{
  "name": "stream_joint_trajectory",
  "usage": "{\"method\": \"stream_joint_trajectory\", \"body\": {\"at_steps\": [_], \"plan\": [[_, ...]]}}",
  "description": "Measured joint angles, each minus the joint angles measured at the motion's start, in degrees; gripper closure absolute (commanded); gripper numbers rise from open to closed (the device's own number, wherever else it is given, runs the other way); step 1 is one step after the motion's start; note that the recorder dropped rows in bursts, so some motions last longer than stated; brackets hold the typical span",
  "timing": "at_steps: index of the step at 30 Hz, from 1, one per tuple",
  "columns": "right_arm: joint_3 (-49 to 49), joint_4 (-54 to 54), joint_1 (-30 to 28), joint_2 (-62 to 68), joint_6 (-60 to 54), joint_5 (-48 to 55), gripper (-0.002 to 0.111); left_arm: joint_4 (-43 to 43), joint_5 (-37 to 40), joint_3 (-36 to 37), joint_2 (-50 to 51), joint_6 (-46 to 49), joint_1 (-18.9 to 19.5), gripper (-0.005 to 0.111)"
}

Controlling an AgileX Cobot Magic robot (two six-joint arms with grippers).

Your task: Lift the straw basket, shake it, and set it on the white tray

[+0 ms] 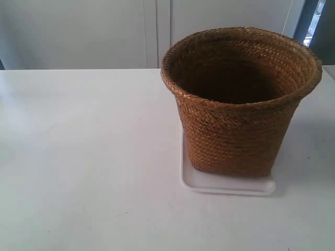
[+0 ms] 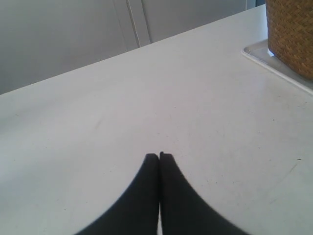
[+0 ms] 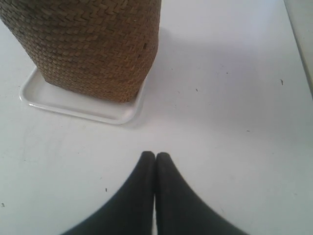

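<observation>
The brown woven straw basket (image 1: 235, 104) stands upright on the white tray (image 1: 230, 184), its base covering most of the tray. The right wrist view shows the basket (image 3: 93, 44) on the tray (image 3: 78, 108) some way ahead of my right gripper (image 3: 155, 155), which is shut and empty over the table. My left gripper (image 2: 159, 156) is shut and empty too, far from the basket (image 2: 292, 34) and the tray's corner (image 2: 257, 53). Neither gripper appears in the exterior view.
A white table (image 1: 84, 157) carries the tray. Grey cabinet panels (image 1: 78, 31) stand behind the table's back edge. The table's side edge (image 3: 298, 44) runs near the right gripper's side.
</observation>
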Motion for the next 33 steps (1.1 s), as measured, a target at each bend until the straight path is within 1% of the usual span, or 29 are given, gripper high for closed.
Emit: {"method": "stream_joint_trajectory", "body": {"at_steps": [27,33], "plan": [[0.1,0.0,0.0,0.0,0.0,-0.1,0.108,0.0,0.1,0.0,0.0,0.0,0.0,0.107],[1.8,-1.9,0.0,-2.2,-3.2,-0.7,0.108,0.0,0.1,0.0,0.0,0.0,0.0,0.107]]}}
